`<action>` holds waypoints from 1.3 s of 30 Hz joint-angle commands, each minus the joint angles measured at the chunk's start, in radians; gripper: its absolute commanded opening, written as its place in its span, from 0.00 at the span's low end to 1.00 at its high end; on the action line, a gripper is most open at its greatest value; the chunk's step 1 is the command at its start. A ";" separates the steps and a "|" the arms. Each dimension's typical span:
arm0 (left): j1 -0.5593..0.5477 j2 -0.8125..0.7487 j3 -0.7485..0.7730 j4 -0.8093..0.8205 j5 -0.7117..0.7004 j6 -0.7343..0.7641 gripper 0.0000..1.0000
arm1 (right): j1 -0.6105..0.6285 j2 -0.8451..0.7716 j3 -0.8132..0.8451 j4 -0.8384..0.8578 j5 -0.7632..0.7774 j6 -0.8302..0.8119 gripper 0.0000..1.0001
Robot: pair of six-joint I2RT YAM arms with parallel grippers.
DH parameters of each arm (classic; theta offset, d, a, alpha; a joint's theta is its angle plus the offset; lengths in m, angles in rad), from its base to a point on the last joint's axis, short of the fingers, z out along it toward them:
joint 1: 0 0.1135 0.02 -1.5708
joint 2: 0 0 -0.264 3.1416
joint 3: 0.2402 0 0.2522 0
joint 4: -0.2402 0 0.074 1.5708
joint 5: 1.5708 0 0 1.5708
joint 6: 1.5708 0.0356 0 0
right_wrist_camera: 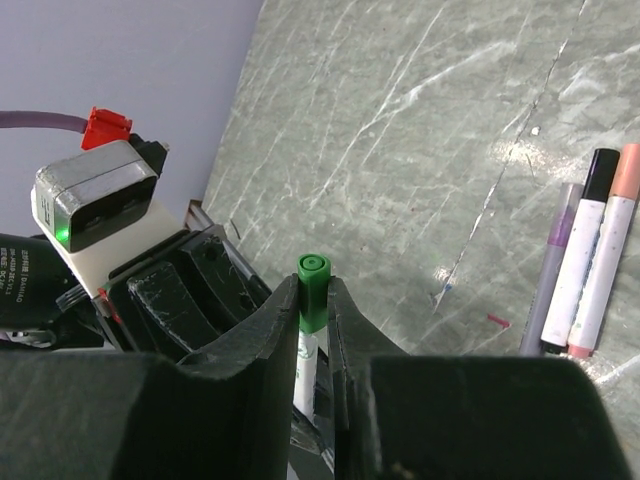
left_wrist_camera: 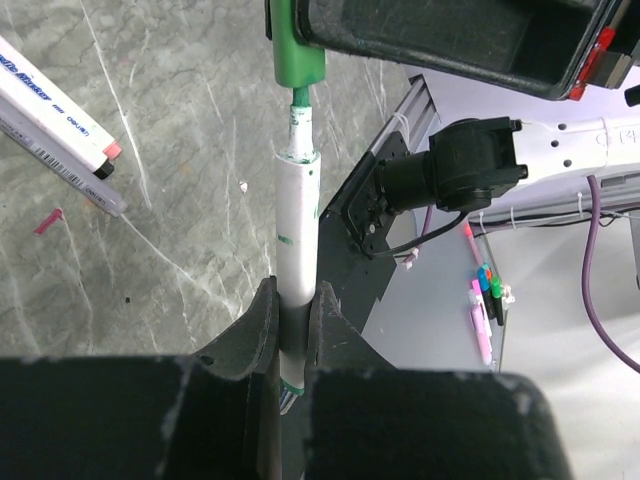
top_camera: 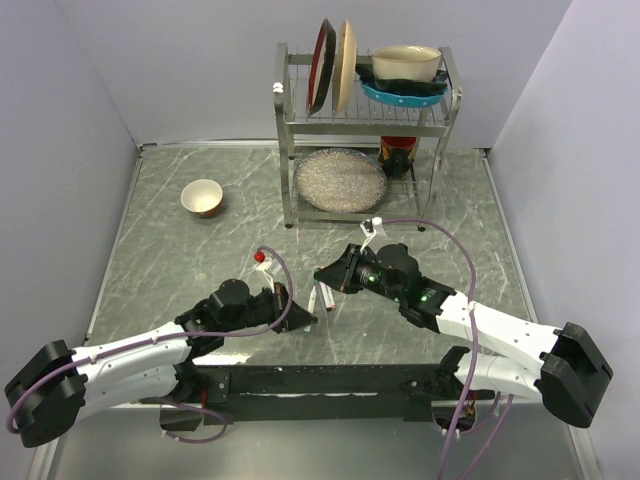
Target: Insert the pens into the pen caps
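Tightly, left jaws grip white pen [left_wrist_camera: 297, 232], right jaws green cap [right_wrist_camera: 312, 293].

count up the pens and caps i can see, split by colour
green-tipped pen, held: 1
green cap, held: 1
black-ended pen, lying loose: 1
pink-ended pen, lying loose: 1
greyish clear pen, lying loose: 1
total: 5

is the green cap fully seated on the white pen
No, a narrow tip shows bare between the green cap and the barrel of the white pen.

White pen [left_wrist_camera: 297, 215] tip meets green cap [left_wrist_camera: 298, 52] (aligned).
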State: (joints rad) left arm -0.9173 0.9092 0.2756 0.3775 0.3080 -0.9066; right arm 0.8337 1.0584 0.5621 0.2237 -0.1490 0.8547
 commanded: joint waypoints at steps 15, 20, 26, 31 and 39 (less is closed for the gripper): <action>-0.002 -0.092 -0.007 0.189 0.025 0.008 0.01 | 0.034 -0.095 -0.254 0.476 -0.316 0.035 0.03; -0.003 -0.136 0.022 0.161 0.062 0.061 0.01 | 0.035 -0.158 -0.236 0.471 -0.333 0.032 0.18; -0.002 -0.216 0.002 0.161 0.114 0.081 0.01 | 0.035 -0.247 -0.136 0.318 -0.285 -0.017 0.50; -0.003 -0.283 -0.021 0.130 0.131 0.100 0.01 | 0.035 -0.267 -0.052 0.226 -0.273 -0.060 0.66; -0.002 -0.300 -0.018 0.087 0.166 0.109 0.01 | 0.035 -0.158 0.093 0.134 -0.259 -0.102 0.72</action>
State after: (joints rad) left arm -0.9222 0.6113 0.2527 0.4519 0.4305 -0.8242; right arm 0.8642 0.8467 0.5705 0.4026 -0.4084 0.7918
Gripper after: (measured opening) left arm 0.089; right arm 0.723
